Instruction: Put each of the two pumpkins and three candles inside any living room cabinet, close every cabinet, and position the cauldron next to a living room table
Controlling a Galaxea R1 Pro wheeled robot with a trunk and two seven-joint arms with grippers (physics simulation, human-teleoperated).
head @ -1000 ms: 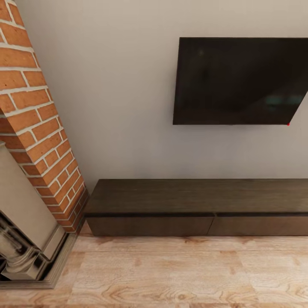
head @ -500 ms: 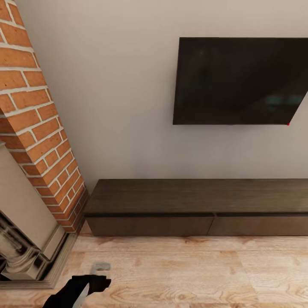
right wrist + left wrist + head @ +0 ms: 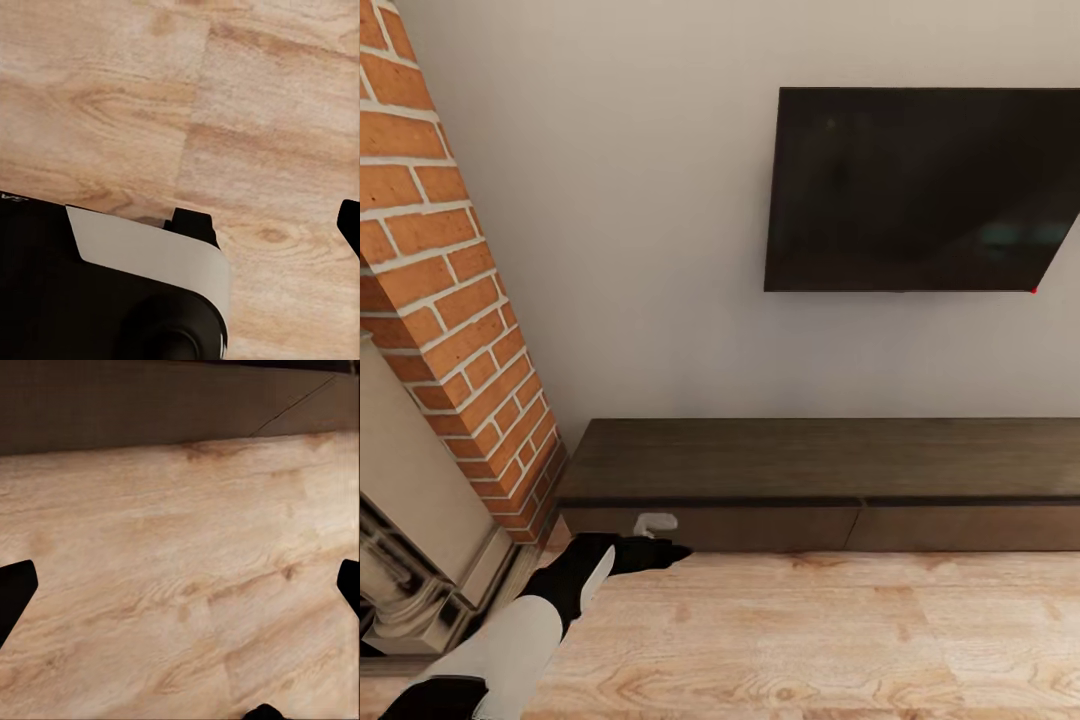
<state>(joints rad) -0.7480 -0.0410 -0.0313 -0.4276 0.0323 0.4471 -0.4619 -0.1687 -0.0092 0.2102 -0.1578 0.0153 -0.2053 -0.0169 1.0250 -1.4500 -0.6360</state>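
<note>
The long, low dark-brown wood cabinet [image 3: 830, 485] runs sideways along the wall, drawers shut. The left gripper [image 3: 660, 540], fingers apart, hangs by its left end.

The cabinet [image 3: 820, 485] stands against the wall, right of the fireplace [image 3: 420, 540].

grey wall [image 3: 610, 250] | black TV [image 3: 920, 190] | brick chimney [image 3: 440, 300] | wood floor [image 3: 810, 630]

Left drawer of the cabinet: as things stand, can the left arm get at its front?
Probably yes. The left gripper sits just in front of the cabinet, at the left drawer front, with only bare wood floor beneath. The front is handleless, so finding a grip may be harder.
</note>
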